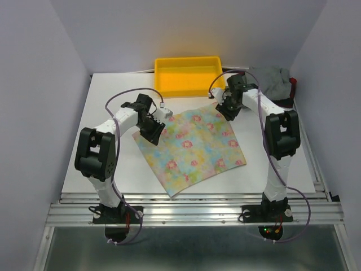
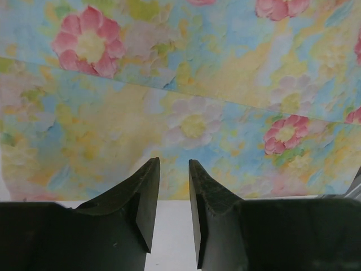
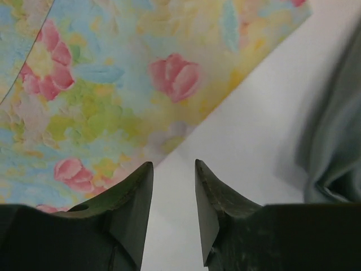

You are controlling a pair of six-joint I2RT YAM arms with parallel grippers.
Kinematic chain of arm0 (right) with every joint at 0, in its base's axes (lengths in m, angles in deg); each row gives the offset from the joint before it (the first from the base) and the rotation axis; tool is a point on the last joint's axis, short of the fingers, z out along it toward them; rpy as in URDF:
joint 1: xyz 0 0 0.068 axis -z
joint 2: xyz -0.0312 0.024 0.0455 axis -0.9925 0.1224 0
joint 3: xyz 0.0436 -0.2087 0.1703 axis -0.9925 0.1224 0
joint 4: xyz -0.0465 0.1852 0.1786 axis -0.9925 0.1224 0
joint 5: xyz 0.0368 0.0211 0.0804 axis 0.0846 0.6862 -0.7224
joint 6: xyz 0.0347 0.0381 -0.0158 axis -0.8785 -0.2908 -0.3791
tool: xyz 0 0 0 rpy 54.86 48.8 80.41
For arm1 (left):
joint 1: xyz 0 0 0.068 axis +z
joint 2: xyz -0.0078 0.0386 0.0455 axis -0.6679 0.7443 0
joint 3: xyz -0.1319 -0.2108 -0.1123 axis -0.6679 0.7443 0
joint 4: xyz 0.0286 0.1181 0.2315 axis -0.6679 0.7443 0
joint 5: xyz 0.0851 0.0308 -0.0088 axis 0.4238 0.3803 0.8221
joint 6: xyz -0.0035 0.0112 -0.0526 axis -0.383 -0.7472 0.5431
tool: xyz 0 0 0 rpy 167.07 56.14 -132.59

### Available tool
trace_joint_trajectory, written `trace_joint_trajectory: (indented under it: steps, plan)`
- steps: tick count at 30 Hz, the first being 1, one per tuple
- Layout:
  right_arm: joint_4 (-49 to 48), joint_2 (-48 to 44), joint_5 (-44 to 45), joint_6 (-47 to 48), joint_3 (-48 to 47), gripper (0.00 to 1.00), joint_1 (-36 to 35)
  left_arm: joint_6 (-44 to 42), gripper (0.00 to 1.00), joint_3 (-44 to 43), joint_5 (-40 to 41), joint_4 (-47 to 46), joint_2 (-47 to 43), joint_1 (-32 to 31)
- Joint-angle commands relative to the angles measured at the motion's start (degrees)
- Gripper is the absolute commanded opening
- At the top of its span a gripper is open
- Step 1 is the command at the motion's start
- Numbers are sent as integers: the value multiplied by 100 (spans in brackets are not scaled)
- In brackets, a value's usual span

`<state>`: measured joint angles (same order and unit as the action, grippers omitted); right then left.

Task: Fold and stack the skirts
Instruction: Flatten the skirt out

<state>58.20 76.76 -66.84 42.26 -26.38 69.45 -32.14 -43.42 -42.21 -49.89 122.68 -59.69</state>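
My left gripper [image 1: 153, 131] hangs over the left edge of the floral skirt [image 1: 194, 144]. Its fingers stand a little apart with nothing between them, only the skirt's edge and bare table [image 1: 107, 113] showing through the gap in the left wrist view [image 2: 172, 164]. I judge the step in hand to be the first fold of this skirt, both of my hands taking an edge. To do it well I should come down just inside the hem so the pinch catches every layer. Both sides should lift together and only as high as the cloth needs, and then edge should be laid on edge so the fold runs straight.

The skirt lies spread and nearly flat in the middle of the table, turned at a slant, its far corner near the yellow tray [image 1: 159, 76]. It is pastel — pale yellow and light blue with pink flowers — and the left wrist view shows a thin seam or layer edge crossing it [image 2: 192, 84].

My right gripper [image 1: 228, 110] hovers at the skirt's far right corner, its fingers likewise parted and empty [image 3: 172, 165], cloth [image 3: 113, 84] to one side and table to the other. Further right, the grey skirt [image 1: 276, 79] sits crumpled at the table's back corner, a little apart from the floral one.
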Motion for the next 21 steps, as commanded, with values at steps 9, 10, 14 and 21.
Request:
trace_joint_trajectory:
  steps: [9, 10, 14, 21]
  plan:
    - [-78, 191, 753, 168, 1829, 31, -546, 1381, 32, -712, 1196, -40, 1349, 161]
    - [44, 138, 763, 159, 1963, 31, -547, 1364, 32, -1079, 1312, -40, 1499, 170]
    - [684, -274, 535, 28, 2543, 31, -967, 1188, 32, -2403, 1568, 82, 2369, 179]
    - [1942, -759, -1773, -763, 1739, 35, -2198, 758, 34, -5809, 936, 829, 3970, -102]
